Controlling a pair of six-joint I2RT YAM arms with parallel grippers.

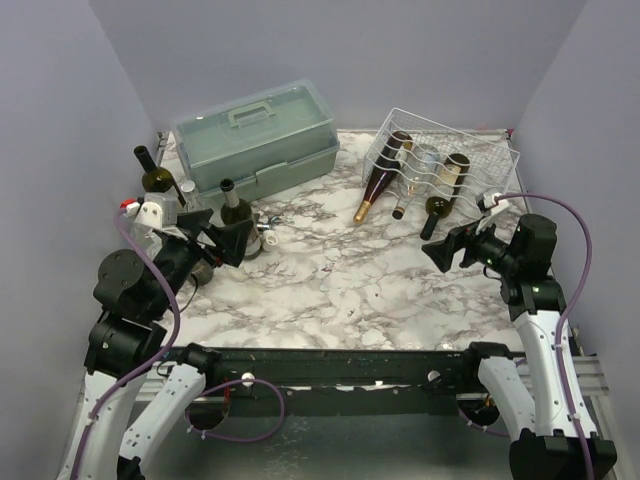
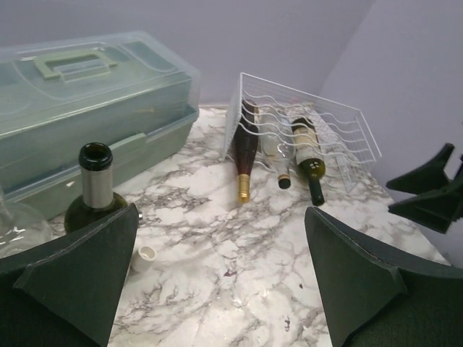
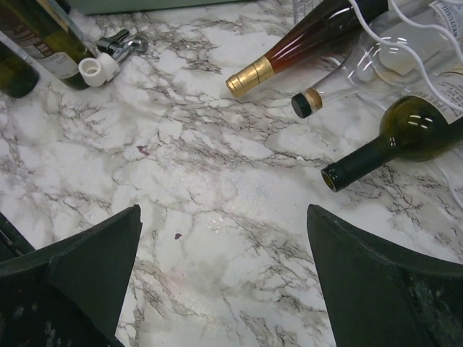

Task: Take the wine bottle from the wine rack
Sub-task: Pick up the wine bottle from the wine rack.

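The white wire wine rack (image 1: 480, 150) stands at the back right of the marble table. Three bottles lie in it, necks toward me: a dark red one with a gold cap (image 1: 381, 180), a clear one with a dark cap (image 1: 418, 172) and a dark green one (image 1: 447, 188). All three also show in the left wrist view (image 2: 244, 148) and in the right wrist view (image 3: 311, 32). My right gripper (image 1: 447, 249) is open and empty, just in front of the green bottle's neck (image 3: 362, 163). My left gripper (image 1: 222, 237) is open and empty at the left.
A grey-green plastic toolbox (image 1: 255, 140) with a handle stands at the back left. Two upright dark bottles (image 1: 236, 215) (image 1: 158, 178) stand by my left gripper. A small white cap (image 2: 147, 254) and a metal corkscrew (image 3: 123, 45) lie near them.
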